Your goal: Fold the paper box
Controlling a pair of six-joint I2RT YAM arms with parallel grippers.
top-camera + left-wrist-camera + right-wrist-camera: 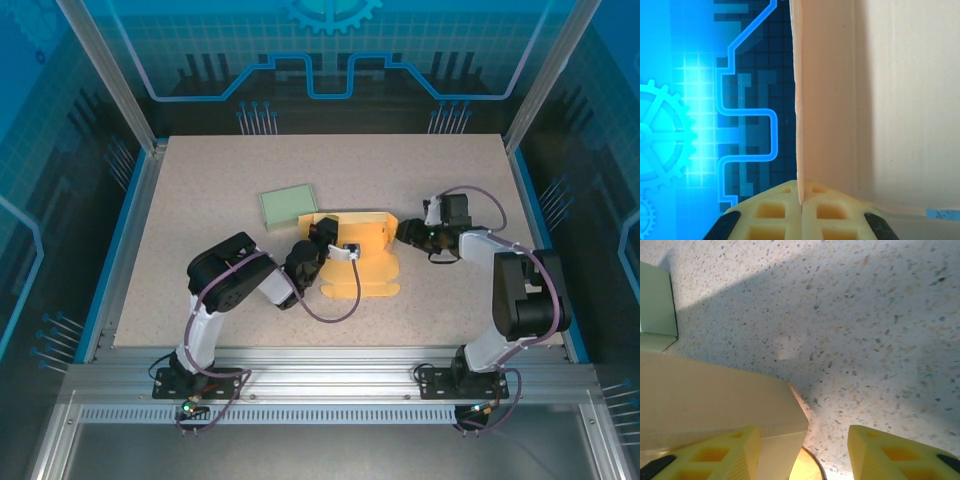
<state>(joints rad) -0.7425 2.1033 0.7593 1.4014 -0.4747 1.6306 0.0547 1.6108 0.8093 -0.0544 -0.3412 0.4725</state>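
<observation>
At table (220, 180) centre:
1. One paper box (362, 262), orange-yellow, partly folded, walls up on its far side.
2. Two grippers. Left gripper (801, 197) is at the box's 10 o'clock, fingers pinched together on a wall edge.
3. Right gripper (805, 440) is at 2 o'clock, jaws apart, box corner beside one finger, nothing clamped.
4. One green box (288, 205) is further out at 10 o'clock, just beside the paper box.
</observation>
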